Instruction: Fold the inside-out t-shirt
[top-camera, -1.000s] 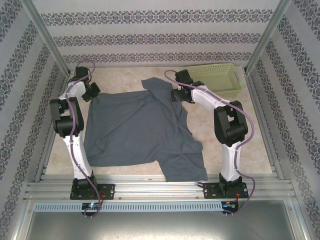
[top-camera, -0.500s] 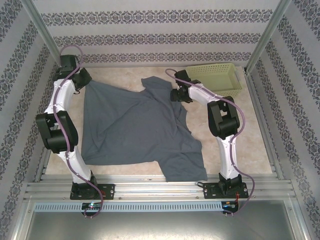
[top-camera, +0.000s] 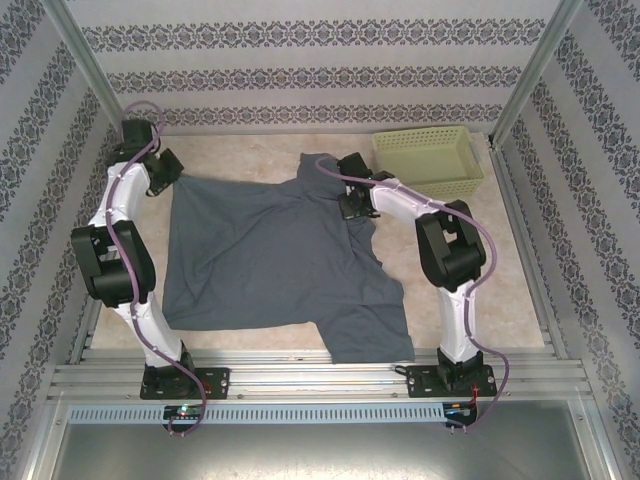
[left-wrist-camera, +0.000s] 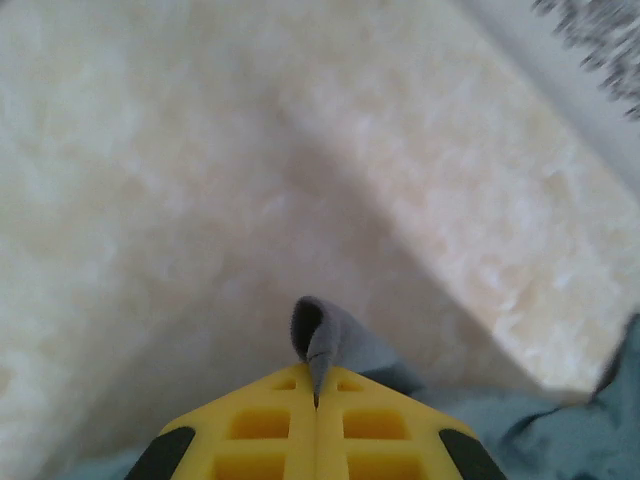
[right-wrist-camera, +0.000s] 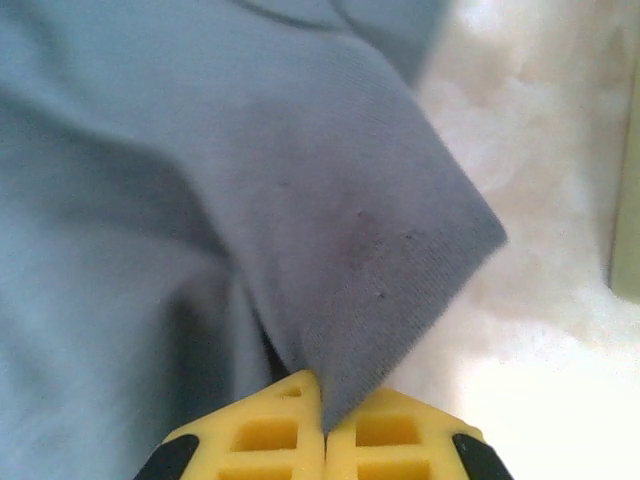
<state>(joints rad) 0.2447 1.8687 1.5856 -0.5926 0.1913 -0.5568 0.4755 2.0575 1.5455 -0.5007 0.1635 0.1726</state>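
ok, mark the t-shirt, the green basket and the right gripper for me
t-shirt (top-camera: 270, 250), top view, middle of the spread body.
light green basket (top-camera: 450, 186), top view, near wall.
right gripper (right-wrist-camera: 323, 395), right wrist view, between the yellow fingertips, shut on the t-shirt.

Pale walls (top-camera: 320, 85) papered in horizontal bands of dark floral pattern close in the left, far and right sides of a cream marbled tabletop (top-camera: 520, 300), with slanting aluminium posts (top-camera: 88, 70) at the far corners and aluminium rails (top-camera: 320, 375) along the near edge, under soft, even light.
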